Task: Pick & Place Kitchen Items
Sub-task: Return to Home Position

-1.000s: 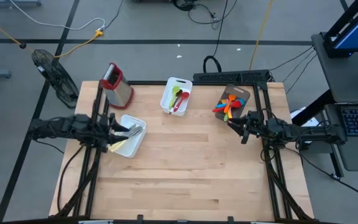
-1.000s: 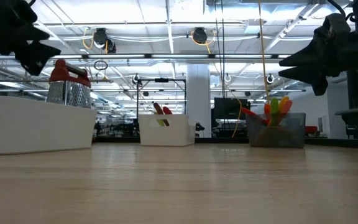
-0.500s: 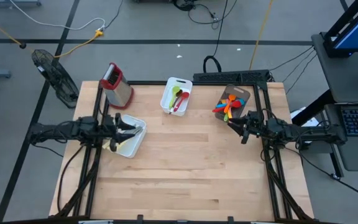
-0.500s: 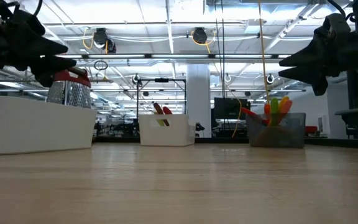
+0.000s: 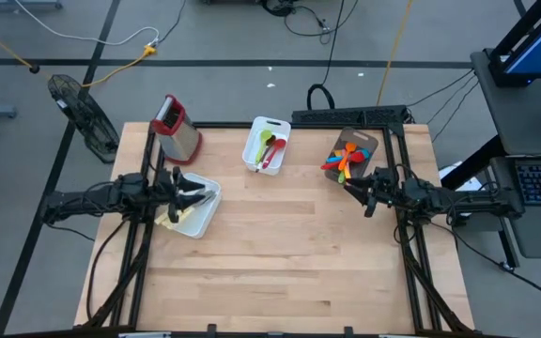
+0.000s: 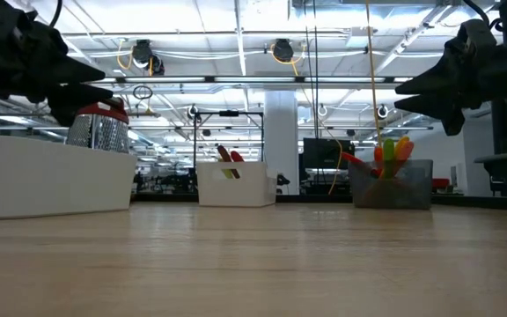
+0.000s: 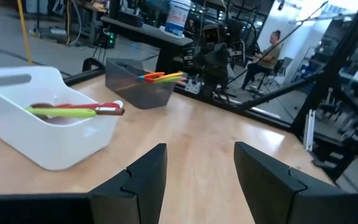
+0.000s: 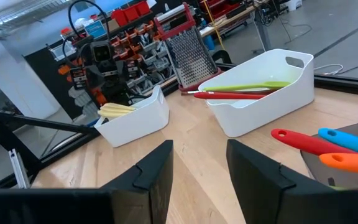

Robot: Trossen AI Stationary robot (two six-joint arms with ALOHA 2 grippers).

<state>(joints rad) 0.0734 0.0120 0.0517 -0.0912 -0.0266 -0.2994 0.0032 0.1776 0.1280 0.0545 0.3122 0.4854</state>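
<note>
High view: the left gripper (image 5: pixel 192 193), fingers spread and empty, has edged across the white rectangular plastic tray (image 5: pixel 210 210) at centre left, where the pale yellow knife (image 5: pixel 174 219) lies. That placement looks finished. The right gripper (image 5: pixel 355 190), also spread, waits centre right.

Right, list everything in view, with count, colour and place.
Table: one, wood.
Grater: one, metal, red top, back left.
Centre tray: one, white, back middle.
Left tray: one, white, left side.
Dark tray: one, grey, back right.
Green-red utensils: at least two, centre tray.
Yellow utensils: count unclear, left tray.
Mixed utensils: several, red, orange, blue, green, dark tray.
Person: one, beyond table.
Left gripper: open, over left tray.
Right gripper: open, beside dark tray.
</note>
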